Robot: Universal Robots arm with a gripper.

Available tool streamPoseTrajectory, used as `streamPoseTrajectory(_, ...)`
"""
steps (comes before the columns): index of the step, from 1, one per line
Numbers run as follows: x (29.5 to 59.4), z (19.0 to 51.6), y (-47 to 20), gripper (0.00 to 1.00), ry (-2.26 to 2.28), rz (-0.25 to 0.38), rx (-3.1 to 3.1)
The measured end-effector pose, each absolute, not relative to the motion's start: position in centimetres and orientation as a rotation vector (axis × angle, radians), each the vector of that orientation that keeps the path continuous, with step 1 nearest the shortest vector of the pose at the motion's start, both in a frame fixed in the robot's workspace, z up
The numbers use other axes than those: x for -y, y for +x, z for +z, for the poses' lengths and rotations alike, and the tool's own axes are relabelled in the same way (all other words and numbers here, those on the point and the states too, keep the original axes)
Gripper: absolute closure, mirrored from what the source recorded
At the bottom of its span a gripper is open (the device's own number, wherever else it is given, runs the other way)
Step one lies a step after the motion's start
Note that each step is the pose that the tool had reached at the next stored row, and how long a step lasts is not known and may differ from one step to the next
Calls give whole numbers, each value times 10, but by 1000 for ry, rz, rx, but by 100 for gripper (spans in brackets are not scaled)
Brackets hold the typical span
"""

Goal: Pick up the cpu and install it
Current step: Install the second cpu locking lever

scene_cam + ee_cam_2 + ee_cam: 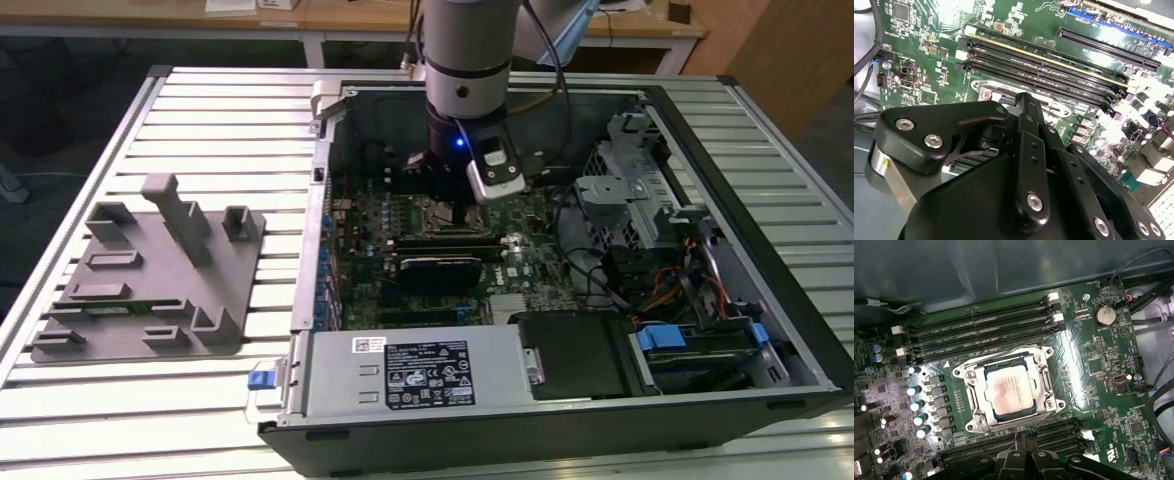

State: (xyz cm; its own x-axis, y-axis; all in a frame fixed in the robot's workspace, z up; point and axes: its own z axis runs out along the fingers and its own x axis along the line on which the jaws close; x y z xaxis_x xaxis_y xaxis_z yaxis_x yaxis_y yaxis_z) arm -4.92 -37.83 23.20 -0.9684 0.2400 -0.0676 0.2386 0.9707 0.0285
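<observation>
The cpu (1008, 390), a small silver square with a pale rim, lies flat inside the metal socket frame (1046, 385) on the green motherboard (1089, 365). In the first wrist view my gripper (1022, 439) hangs just beside the socket with its black fingers drawn together and nothing between them. The second wrist view shows the gripper (1024, 99) from behind, its tips over the socket edge near the memory slots (1054, 70). In the exterior view the gripper (449, 207) is low inside the open computer case (747, 330), over the middle of the board.
A grey tray (147, 270) with upright blocks lies on the slatted table at the exterior view's left. Inside the case are a black expansion card (434, 268), a power supply (414, 370), drive bays (641, 200) and loose cables (667, 290).
</observation>
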Motion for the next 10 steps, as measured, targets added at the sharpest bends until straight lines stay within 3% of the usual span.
streamPoseTrajectory(10,379,231,-49,89,206,36,-3065)
